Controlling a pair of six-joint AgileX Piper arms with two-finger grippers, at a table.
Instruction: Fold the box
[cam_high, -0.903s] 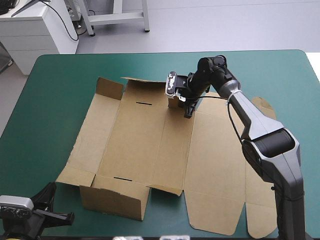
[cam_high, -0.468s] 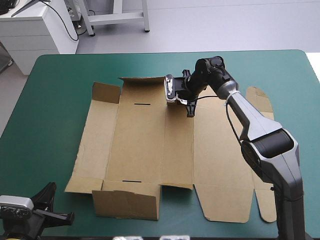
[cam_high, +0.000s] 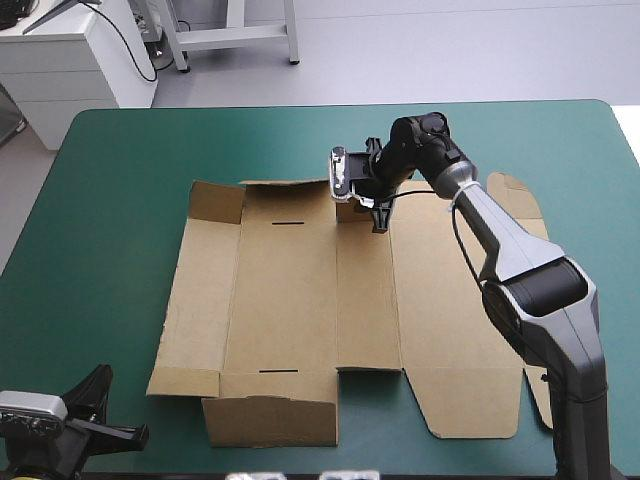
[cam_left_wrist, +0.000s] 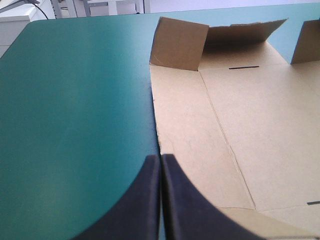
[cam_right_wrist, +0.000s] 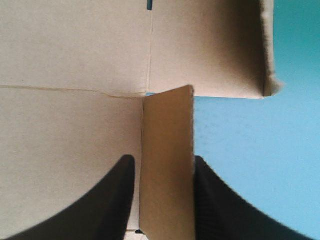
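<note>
The brown box (cam_high: 290, 300) lies spread on the teal-green cover, mostly flat. A corner flap (cam_high: 217, 203) at its far left stands up, and so does a wall (cam_high: 270, 420) at its near edge. My right gripper (cam_high: 377, 212) reaches down at the box's far edge. In the right wrist view a small upright flap (cam_right_wrist: 167, 165) stands between its parted black fingers (cam_right_wrist: 120, 200), so the right gripper (cam_right_wrist: 164, 159) is open around it. My left gripper (cam_left_wrist: 161, 159) is shut and holds nothing, above the table's near left corner (cam_high: 115, 420), pointing along the box's left edge (cam_left_wrist: 155, 115).
Bare teal-green cover (cam_high: 100, 230) stretches left of the box and beyond its far edge. The box's right-hand panels and rounded tabs (cam_high: 520, 205) lie flat under and beside the right arm, near the table's right edge.
The box has swung round: its near end slid to the right and it now lies square to the table's edges. The right gripper shifted slightly with the flap. The left gripper stayed put.
</note>
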